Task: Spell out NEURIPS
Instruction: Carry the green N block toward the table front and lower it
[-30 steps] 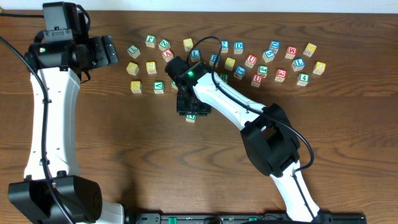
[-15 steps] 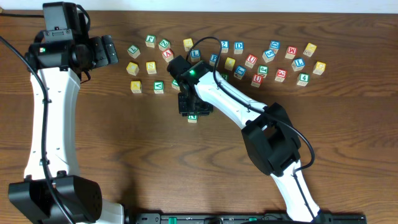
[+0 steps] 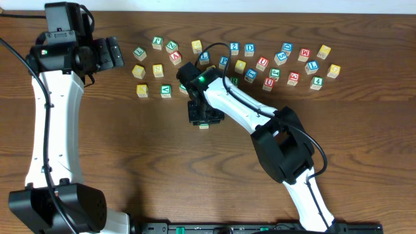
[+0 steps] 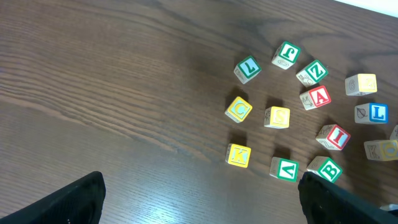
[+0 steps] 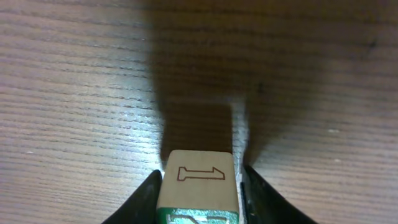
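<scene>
Dark wood table [image 3: 130,156], biggest thing here, with the grain running across.

Two white arms work over it. The left arm [image 3: 52,123] runs up the left edge. The right arm [image 3: 237,107] reaches from the near right in to the middle.

The left hand [image 3: 117,54] hangs at the far left, just beside the cubes, spread wide with nothing in it. The left wrist view shows only its two black fingertips [image 4: 68,202] in the bottom corners, with table and some cubes between them.

The right hand [image 3: 203,116] points down at mid-table. From overhead its body covers the fingers, and only a sliver of wood pokes out on the near side. The right wrist view fills that in. Both fingers [image 5: 142,204] sit tight against the sides of one small cube [image 5: 199,182], so it looks gripped. The cube's top face has a thin outlined figure like a 1 lying on its side, and the face below is green-edged. I can't read its letter, and can't tell whether it rests on the table or is just off it. It sits apart from the rest, on the near side.

A loose band of lettered cubes [image 3: 158,69] runs along the far side from the left hand across to the right. Overhead gives the whole spread, including a blue 2 cube [image 3: 234,47] and a blue D cube [image 3: 249,49], but most letters are too small to read.

The left wrist view sees only the left end of the band, though it is legible there:
- red I cube [image 4: 334,137], which the overhead view doesn't show
- red A cube [image 4: 316,98] just above the I
- blue L cube [image 4: 373,113]
- green B cube [image 4: 328,169]
- yellow K cube [image 4: 238,155]
</scene>
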Motion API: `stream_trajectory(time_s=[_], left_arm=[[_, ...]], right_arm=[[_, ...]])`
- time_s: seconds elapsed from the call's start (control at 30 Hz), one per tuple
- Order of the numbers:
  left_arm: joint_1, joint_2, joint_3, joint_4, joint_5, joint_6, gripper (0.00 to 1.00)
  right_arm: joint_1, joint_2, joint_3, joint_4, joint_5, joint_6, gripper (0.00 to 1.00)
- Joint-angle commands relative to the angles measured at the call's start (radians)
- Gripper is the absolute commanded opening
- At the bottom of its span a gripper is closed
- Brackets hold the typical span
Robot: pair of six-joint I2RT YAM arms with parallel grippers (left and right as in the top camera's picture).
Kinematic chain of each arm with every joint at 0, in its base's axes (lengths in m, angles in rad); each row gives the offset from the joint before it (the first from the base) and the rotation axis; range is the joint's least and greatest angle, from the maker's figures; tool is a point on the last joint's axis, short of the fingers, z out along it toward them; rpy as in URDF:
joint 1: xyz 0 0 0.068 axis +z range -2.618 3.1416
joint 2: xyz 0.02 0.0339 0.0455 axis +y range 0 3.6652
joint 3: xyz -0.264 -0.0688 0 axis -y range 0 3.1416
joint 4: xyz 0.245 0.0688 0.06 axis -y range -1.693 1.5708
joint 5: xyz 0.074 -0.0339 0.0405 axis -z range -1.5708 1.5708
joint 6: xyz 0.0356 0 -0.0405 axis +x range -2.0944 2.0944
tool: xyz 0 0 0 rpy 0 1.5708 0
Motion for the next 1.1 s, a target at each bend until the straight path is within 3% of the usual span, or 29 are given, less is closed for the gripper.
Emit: stream_trajectory(time_s=[0.0,0.17,0.53,1.07], left_arm=[[-0.003,0.009,0.001,-0.003,-0.016,-0.009,0.98],[-0.003,0.009,0.001,-0.003,-0.016,-0.009,0.98],[-0.003,0.009,0.001,-0.003,-0.016,-0.009,0.98],[-0.003,0.009,0.001,-0.003,-0.016,-0.010,0.98]], right_arm=[[-0.002,-0.031,-0.006,0.011,-0.002,-0.037,0.32],[-0.003,-0.031,-0.006,0.029,-0.003,-0.028,0.31],[-0.007,-0.031,-0.008,0.058,-0.002,0.161,0.32],[-0.015,-0.031,-0.008,0.067,-0.033,0.197,0.28]])
